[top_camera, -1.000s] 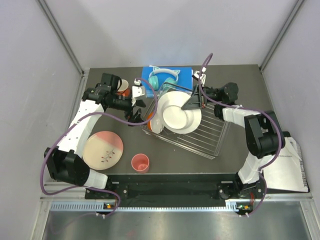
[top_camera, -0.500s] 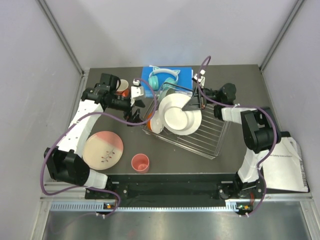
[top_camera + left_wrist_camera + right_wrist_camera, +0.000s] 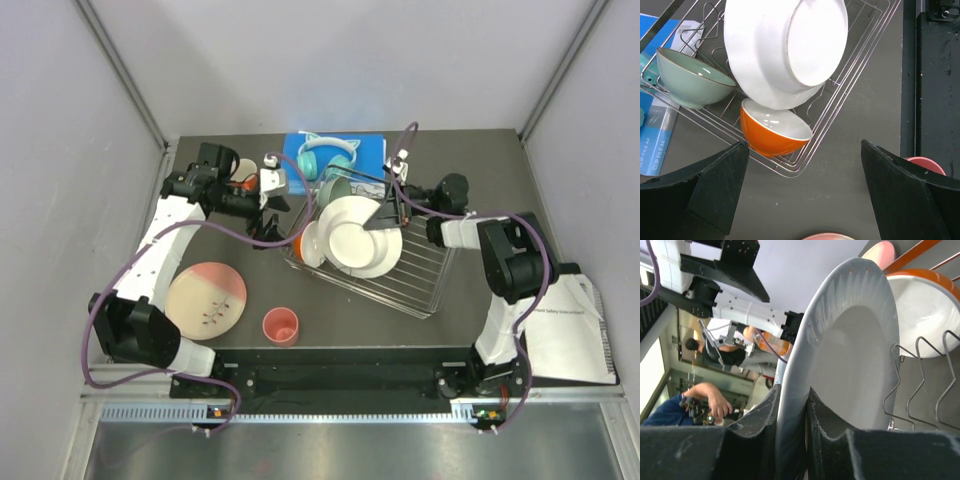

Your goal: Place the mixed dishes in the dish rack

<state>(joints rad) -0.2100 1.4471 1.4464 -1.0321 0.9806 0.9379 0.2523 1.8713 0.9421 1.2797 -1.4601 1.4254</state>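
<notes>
White round ceramic plate [image 3: 850, 365] tilted in the wire dish rack [image 3: 420, 285], rim pinched in the right pincer [image 3: 792, 420], left pincer [image 3: 804, 145] spread wide, empty, over bare dark tabletop [image 3: 855, 170] just outside the rack's corner wires

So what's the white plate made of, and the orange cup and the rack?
The white plate looks like glazed ceramic: smooth, shiny highlights. The orange cup is likely ceramic too: glossy, white inside. The dish rack is thin silvery metal wire.
</notes>
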